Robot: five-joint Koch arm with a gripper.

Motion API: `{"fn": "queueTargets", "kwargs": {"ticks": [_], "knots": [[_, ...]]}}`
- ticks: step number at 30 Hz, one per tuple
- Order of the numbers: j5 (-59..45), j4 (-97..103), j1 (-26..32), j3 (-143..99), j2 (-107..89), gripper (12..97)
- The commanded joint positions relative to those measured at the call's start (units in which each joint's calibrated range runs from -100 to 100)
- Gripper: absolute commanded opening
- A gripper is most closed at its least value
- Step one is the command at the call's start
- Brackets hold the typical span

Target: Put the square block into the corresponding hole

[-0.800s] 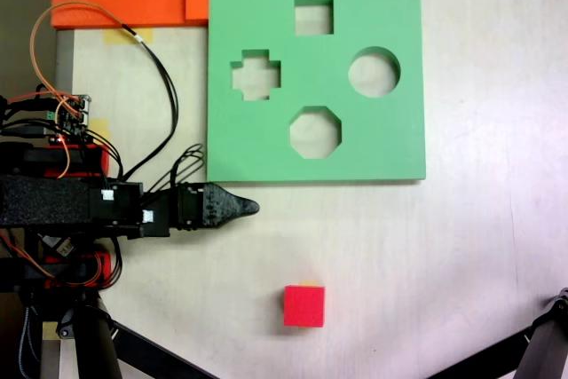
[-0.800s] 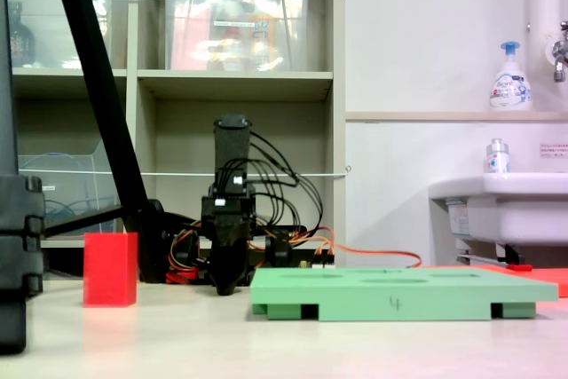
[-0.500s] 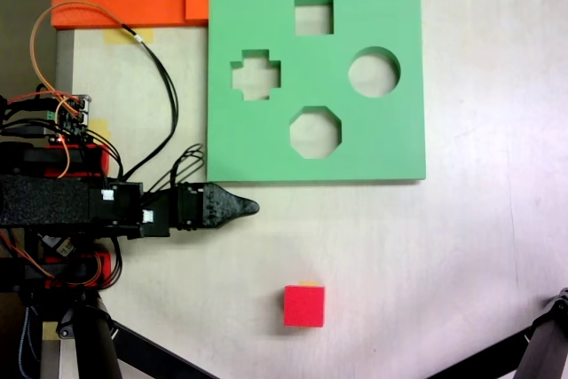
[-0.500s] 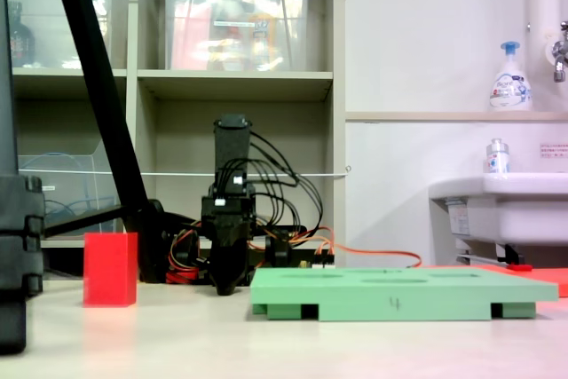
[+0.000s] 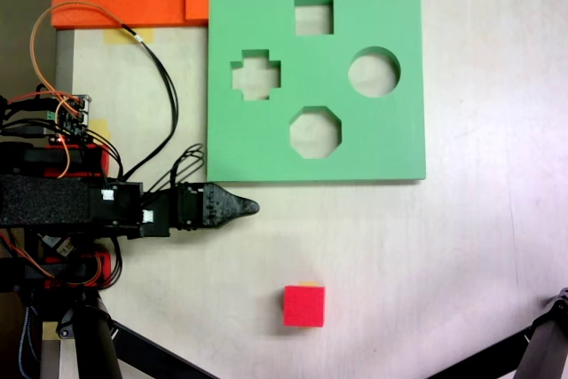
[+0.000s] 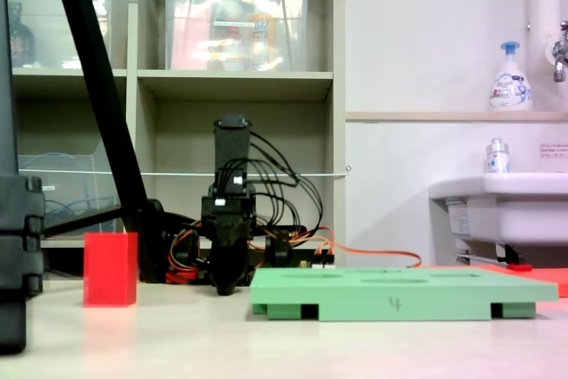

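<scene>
Your hand (image 5: 251, 208) lay low just below the green board (image 5: 399, 130), seemingly pinched narrow and empty; the square block (image 5: 304, 306) sat untouched further below it, well clear of the square hole (image 5: 314, 16).

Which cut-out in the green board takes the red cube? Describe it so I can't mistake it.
In the top-down fixed view, find the green foam board at the top of the table. The square hole sits nearest the board's top edge, above the cross, circle and octagon. It alone has four straight sides.
</scene>
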Motion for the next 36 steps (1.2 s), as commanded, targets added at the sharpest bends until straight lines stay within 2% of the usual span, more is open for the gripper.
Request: {"fn": "queueTargets", "kwargs": {"ticks": [1,4,10,16,23,30,36], "knots": [[0.5,-4.5,-0.2,-1.0,-0.4,49.0],[6.7,-4.5,-2.3,-1.0,-0.4,49.3],[8.0,-4.6,-3.1,-1.0,-0.4,49.0],[26.3,-3.6,-6.2,-1.0,-0.4,49.9],[35.5,-6.0,-7.9,-1.0,-0.4,46.6],[40.7,-46.0,-8.7,22.7,-0.4,46.6],[41.6,-68.3,-8.4,41.1,-0.4,46.5]]}}
